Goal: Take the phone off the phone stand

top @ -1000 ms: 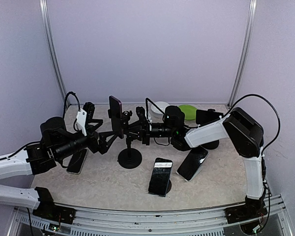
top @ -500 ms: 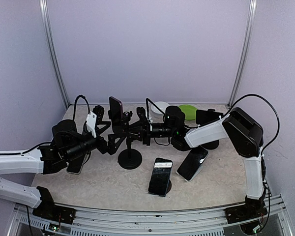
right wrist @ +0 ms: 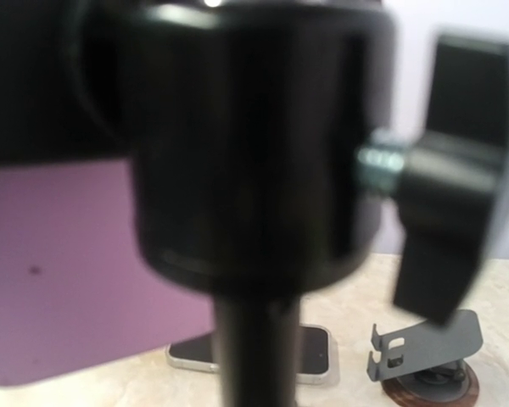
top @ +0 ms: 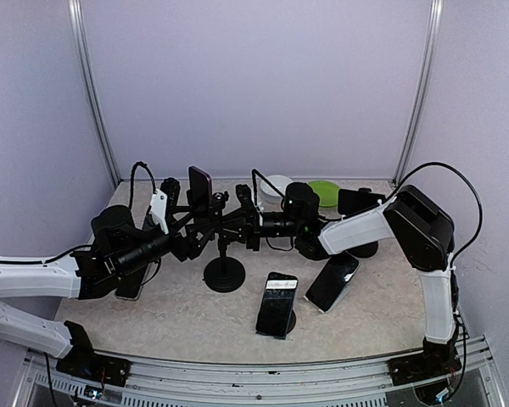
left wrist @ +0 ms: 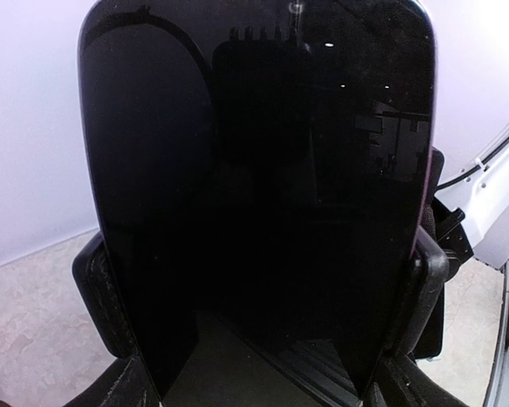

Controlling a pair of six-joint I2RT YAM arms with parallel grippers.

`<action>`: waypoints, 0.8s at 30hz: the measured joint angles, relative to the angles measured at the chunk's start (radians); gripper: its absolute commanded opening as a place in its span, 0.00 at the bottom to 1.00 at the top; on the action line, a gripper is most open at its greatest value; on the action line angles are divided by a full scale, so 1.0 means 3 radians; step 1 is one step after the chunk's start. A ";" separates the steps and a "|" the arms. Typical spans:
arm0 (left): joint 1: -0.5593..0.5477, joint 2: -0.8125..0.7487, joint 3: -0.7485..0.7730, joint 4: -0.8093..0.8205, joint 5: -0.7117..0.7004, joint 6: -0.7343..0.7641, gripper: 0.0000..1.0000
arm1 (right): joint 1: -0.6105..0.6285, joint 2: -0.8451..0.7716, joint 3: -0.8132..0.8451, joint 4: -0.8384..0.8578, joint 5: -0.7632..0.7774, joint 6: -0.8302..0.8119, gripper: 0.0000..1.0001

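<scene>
Flanking the phone on its stand

The phone [top: 199, 186] stood upright in the clamp at the top of the phone stand [top: 224, 274], whose round base sat on the table [top: 187, 326] between the two arms. The left gripper [top: 195, 227] reached in from the left at the phone's lower half. In the left wrist view the dark screen filled almost the whole frame. The gripper's fingers [left wrist: 97, 292] lay spread to either side of it, right against both long edges. Whether they were pressing on the phone or only touching it could not be told.

The right gripper [top: 242, 225] met the stand from the opposite side, at the head just behind the phone. Its wrist view was blurred and taken up by the stand's black head and post, with a knob [right wrist: 445, 212] sticking out to the right. Its own fingers were too unclear to say whether they were apart or clamped on the stand.

Toward the front of the table a second phone [top: 277, 303] leaned on a small holder, and a third phone [top: 332, 281] lay tilted just beside it. A white bowl [top: 276, 184] and a green bowl [top: 326, 192] sat at the back.
</scene>
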 measured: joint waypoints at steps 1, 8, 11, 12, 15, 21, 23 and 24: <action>0.0000 0.0000 -0.0001 -0.0001 -0.0001 0.0003 0.62 | 0.0000 0.0000 0.0000 0.0000 0.0001 0.0003 0.06; -0.0034 0.0000 -0.0010 0.0015 -0.0025 0.0034 0.55 | 0.0000 -0.0001 -0.0008 -0.0015 0.0006 0.0022 0.47; -0.0080 0.0001 -0.0015 0.0024 -0.0085 0.0069 0.54 | 0.0000 -0.0010 -0.0046 -0.0057 0.0032 0.0046 0.60; -0.0106 0.0001 -0.0017 0.0027 -0.0109 0.0085 0.54 | 0.0000 -0.0024 -0.0069 -0.0079 0.0053 0.0048 0.65; -0.0163 0.0001 -0.0020 0.0039 -0.0179 0.0121 0.53 | 0.0000 -0.0120 -0.0150 -0.0211 0.0165 0.0058 0.81; -0.0214 -0.0001 -0.0048 0.0083 -0.0296 0.0159 0.52 | 0.0000 -0.0572 -0.0490 -0.0380 0.0416 0.0113 0.82; -0.0220 -0.0001 -0.0056 0.0093 -0.0328 0.0163 0.52 | 0.0000 -0.0758 -0.0624 -0.0421 0.0501 0.0142 0.80; -0.0221 -0.0001 -0.0060 0.0098 -0.0345 0.0167 0.52 | 0.0000 -0.0852 -0.0684 -0.0444 0.0543 0.0164 0.79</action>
